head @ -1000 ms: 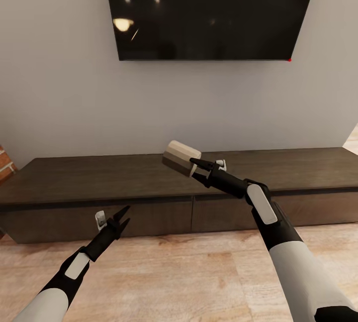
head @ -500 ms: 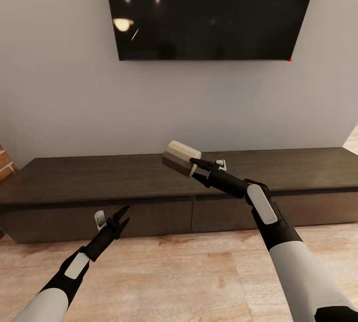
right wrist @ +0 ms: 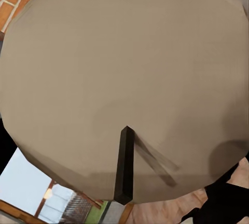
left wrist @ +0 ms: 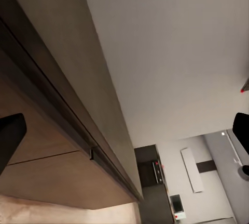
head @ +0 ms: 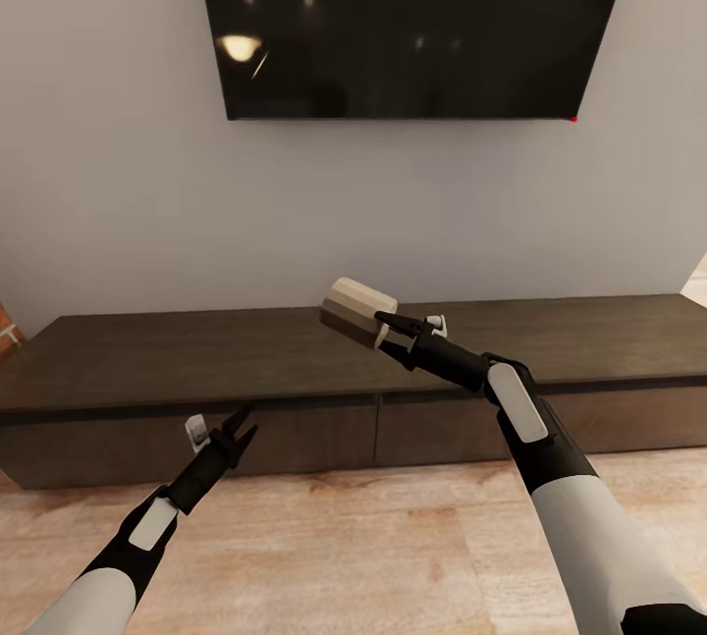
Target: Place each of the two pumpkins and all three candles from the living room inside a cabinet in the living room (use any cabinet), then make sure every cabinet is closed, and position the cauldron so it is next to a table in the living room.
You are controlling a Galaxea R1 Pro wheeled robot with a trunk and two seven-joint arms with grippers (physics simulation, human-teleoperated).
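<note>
Now | right end effector [head: 378,323] clamps candle [head: 358,311] above cabinet [head: 295,350] top, drawers shut | left end effector [head: 244,422] spread, empty, near drawer front | risk: candle slips while left pulls drawer

Both arms share one build: a glossy white sleeve on the forearm, then a black wrist section with a long white oval panel set into it, narrowing to a slim black neck behind the gripper. The left gripper [head: 244,424] ends in two thin, pointed black fingers, with a small pale grey block mounted just beside its base. The right gripper [head: 385,333] is likewise black and slender, with a similar pale block beside its base.
</note>
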